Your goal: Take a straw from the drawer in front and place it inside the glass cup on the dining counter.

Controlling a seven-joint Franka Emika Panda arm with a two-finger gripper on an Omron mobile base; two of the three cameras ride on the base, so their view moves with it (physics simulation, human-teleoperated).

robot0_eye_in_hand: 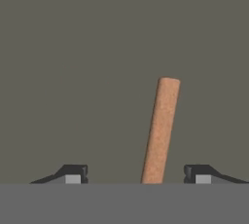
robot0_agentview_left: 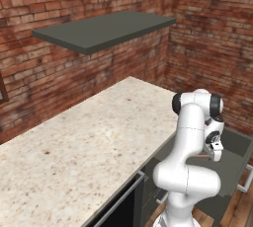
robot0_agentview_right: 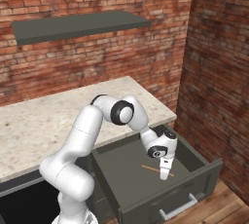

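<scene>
Here, low and right of centre in the right base view: gripper (robot0_agentview_right: pixel 165 173) reaching down into the pulled-out drawer (robot0_agentview_right: pixel 121 179), fingertips right at the straw (robot0_agentview_right: pixel 151 169) lying flat on the dark drawer floor. In the hand view, jaws spread with a clear gap, straw (robot0_eye_in_hand: pixel 160 130) rising from the bottom edge between the fingertips (robot0_eye_in_hand: pixel 73 174), nearer the right one and touching neither, so nothing gripped. Further up, in the left half of the left base view, a beige speckled counter (robot0_agentview_left: pixel 74 147) under a dark shelf (robot0_agentview_left: pixel 104 31) on the brick wall.
</scene>
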